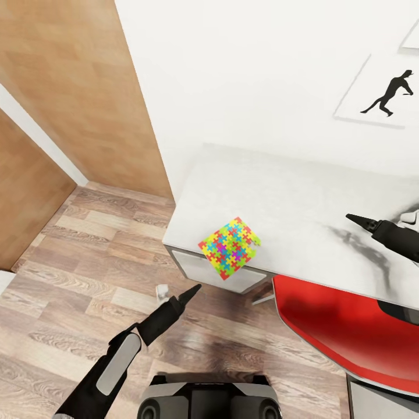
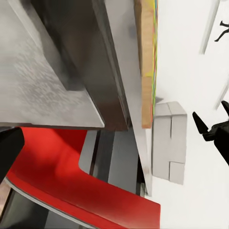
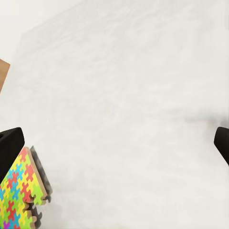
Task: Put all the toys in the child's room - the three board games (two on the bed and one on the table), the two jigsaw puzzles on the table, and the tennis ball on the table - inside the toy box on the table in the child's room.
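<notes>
I'm wearing matte black on both arms; my left arm (image 1: 116, 355) is carrying a light-grey panel, my grippers (image 1: 192, 291) are tapering to pointed black fingers, and my base (image 1: 203, 398) is showing dark rounded housings

Red chair (image 1: 340, 326) tucked at desk edge; wooden door (image 1: 75, 87) beside white wall (image 1: 244, 70).

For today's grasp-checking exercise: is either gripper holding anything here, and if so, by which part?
Nothing is held. The left gripper hangs below the table edge, short of the jigsaw puzzle; the right gripper hovers empty over the tabletop.
</notes>
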Tool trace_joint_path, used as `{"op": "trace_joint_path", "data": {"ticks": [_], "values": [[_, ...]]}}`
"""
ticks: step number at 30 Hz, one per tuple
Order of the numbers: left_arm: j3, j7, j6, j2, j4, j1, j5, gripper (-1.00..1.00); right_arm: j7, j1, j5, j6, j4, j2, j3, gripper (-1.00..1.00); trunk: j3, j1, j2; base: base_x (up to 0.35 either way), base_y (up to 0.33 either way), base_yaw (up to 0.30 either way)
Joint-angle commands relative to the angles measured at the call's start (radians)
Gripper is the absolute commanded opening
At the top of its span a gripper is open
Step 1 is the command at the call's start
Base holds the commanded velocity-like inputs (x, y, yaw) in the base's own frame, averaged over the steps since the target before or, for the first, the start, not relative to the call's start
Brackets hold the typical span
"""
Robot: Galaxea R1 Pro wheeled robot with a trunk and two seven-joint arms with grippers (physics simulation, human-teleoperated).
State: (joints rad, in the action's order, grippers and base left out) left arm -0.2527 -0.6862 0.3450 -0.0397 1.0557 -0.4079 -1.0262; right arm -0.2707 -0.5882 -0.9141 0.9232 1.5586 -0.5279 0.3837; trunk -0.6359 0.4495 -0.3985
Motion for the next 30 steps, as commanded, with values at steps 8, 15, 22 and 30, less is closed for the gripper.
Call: {"op": "trace_joint_path", "data": {"ticks": [8, 15, 22, 30], "values": [[0.012, -0.003, 0.008, 0.002, -0.029, -0.019, -0.010, 1.00, -0.008, -0.001, 0.008, 0.005, 0.000, 0.000, 0.001, 1.00, -0.001, 0.000, -0.002, 0.000, 0.000, 0.000], [0.016, -0.003, 0.008, 0.003, -0.037, -0.024, -0.009, 1.00, -0.008, -0.001, 0.008, 0.005, 0.000, 0.001, 0.001, 1.00, -0.001, 0.000, -0.002, 0.000, 0.000, 0.000], [0.018, -0.002, 0.008, 0.004, -0.042, -0.029, -0.010, 1.00, -0.008, -0.001, 0.008, 0.005, 0.000, 0.002, 0.000, 1.00, -0.001, 0.000, -0.002, 0.000, 0.000, 0.000], [0.019, 0.000, 0.008, 0.005, -0.058, -0.051, -0.012, 1.00, -0.008, -0.001, 0.008, 0.005, 0.003, 0.002, 0.001, 1.00, -0.001, 0.000, -0.002, 0.000, 0.000, -0.042]]}}
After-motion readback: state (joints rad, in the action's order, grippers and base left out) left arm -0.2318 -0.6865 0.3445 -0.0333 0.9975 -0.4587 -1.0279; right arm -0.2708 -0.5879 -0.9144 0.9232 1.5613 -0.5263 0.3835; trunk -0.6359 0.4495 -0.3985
